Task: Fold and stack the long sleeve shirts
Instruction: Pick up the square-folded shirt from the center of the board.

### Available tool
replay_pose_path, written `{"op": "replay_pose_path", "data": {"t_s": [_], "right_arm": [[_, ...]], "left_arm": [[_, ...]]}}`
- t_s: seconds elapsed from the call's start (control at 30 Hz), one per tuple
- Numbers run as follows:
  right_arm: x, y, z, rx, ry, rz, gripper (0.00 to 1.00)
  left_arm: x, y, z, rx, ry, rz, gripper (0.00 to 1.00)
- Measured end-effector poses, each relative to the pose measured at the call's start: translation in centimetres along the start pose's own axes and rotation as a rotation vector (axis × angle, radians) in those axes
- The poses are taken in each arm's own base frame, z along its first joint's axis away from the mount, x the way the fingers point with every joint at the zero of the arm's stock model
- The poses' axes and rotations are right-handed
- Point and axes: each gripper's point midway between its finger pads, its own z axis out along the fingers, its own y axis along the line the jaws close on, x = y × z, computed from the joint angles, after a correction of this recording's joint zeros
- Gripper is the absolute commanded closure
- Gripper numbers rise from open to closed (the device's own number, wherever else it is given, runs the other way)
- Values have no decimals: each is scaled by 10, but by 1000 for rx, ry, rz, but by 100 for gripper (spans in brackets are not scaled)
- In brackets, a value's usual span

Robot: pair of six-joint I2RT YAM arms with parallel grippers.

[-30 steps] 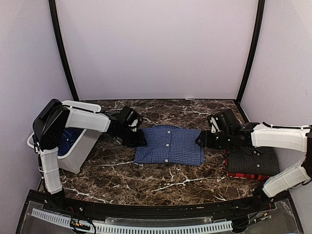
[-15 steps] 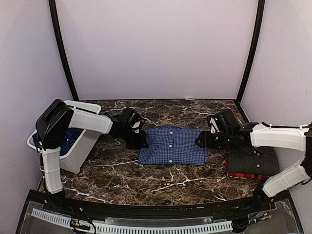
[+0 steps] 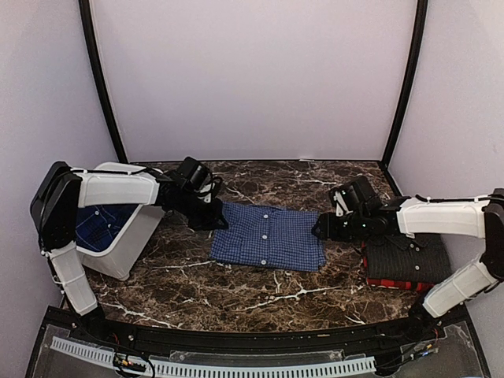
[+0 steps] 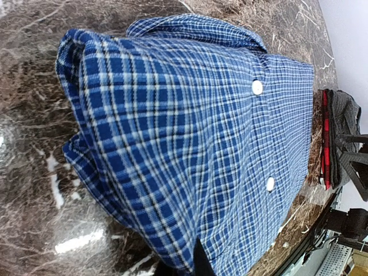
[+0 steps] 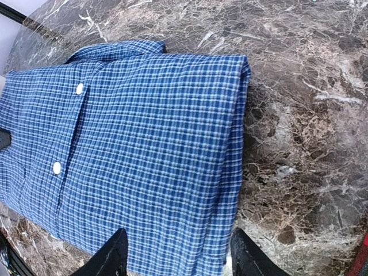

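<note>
Jaws wide apart, the right gripper straddles the right edge of the folded blue-check shirt on the tabletop, clamping nothing. At the middle of its left edge the left gripper barely shows its jaws, perhaps pinched. A one-sided tug could spill the folds.

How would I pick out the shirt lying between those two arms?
On the marble table, between the white bin and the dark stack, lies a folded shirt. Its pale blue-and-white check and white buttons set it apart from those dark shirts.
</note>
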Motion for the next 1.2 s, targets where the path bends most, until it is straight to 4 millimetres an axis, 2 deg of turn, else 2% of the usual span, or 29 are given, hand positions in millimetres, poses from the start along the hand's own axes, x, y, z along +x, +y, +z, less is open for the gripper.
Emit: {"op": "replay_pose_path", "data": {"t_s": [0.17, 0.33, 0.4, 0.5, 0.73, 0.87, 1.07, 1.2], "right_arm": [[1, 11, 13, -18, 28, -9, 44], [-4, 32, 28, -61, 37, -16, 53], [-5, 38, 35, -76, 42, -13, 61], [-4, 42, 47, -86, 57, -9, 67], [11, 40, 72, -77, 124, -1, 76], [20, 39, 78, -67, 150, 1, 80], [26, 32, 88, -40, 159, 7, 94], [19, 39, 98, -53, 140, 3, 99]], "left_arm": [[-3, 6, -29, -6, -10, 16, 100], [-6, 10, -49, -11, -23, 37, 100], [-5, 10, -53, -11, -22, 42, 100], [-3, 12, -54, -17, -13, 48, 100], [-3, 12, -59, -16, -15, 54, 100], [-4, 9, -64, -7, -24, 59, 100], [-2, 7, -67, -1, -20, 60, 100], [-3, 3, -74, 6, -22, 62, 100]]}}
